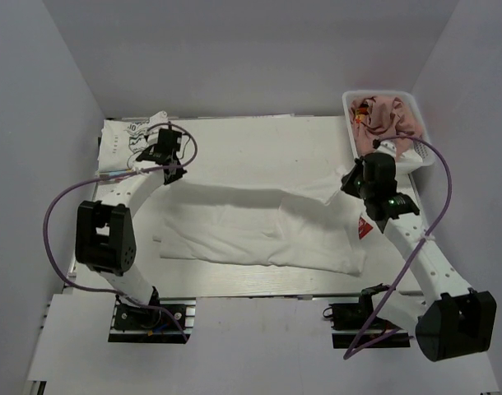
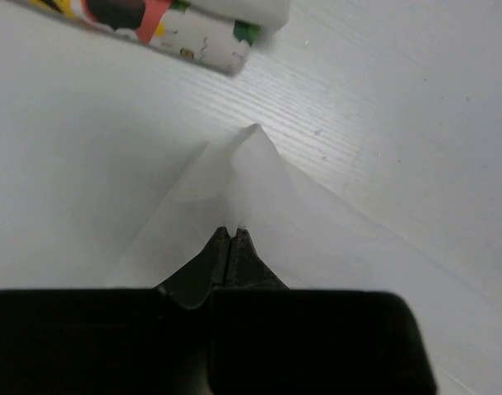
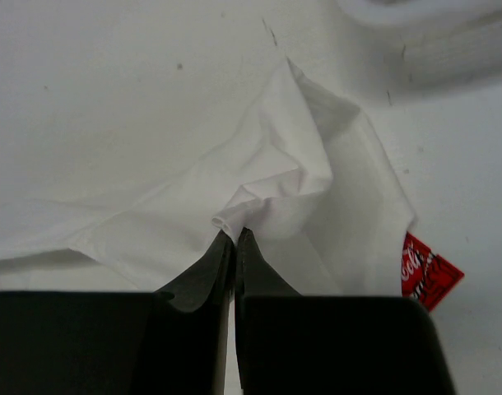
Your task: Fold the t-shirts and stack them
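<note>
A white t-shirt with a red Coca-Cola print (image 1: 259,226) lies spread across the table, a bit of red print (image 1: 365,228) showing at its right edge. My left gripper (image 1: 174,170) is shut on its far left corner (image 2: 249,164). My right gripper (image 1: 354,183) is shut on its far right corner (image 3: 276,185); the red print (image 3: 425,271) shows at the right. A folded white t-shirt with a black drawing (image 1: 129,140) lies at the far left; its edge shows in the left wrist view (image 2: 185,29). A dusty-pink t-shirt (image 1: 387,119) fills the basket.
A white plastic basket (image 1: 416,100) stands at the far right corner, just behind my right gripper; its rim shows in the right wrist view (image 3: 432,37). White walls enclose the table on three sides. The arm bases sit at the near edge.
</note>
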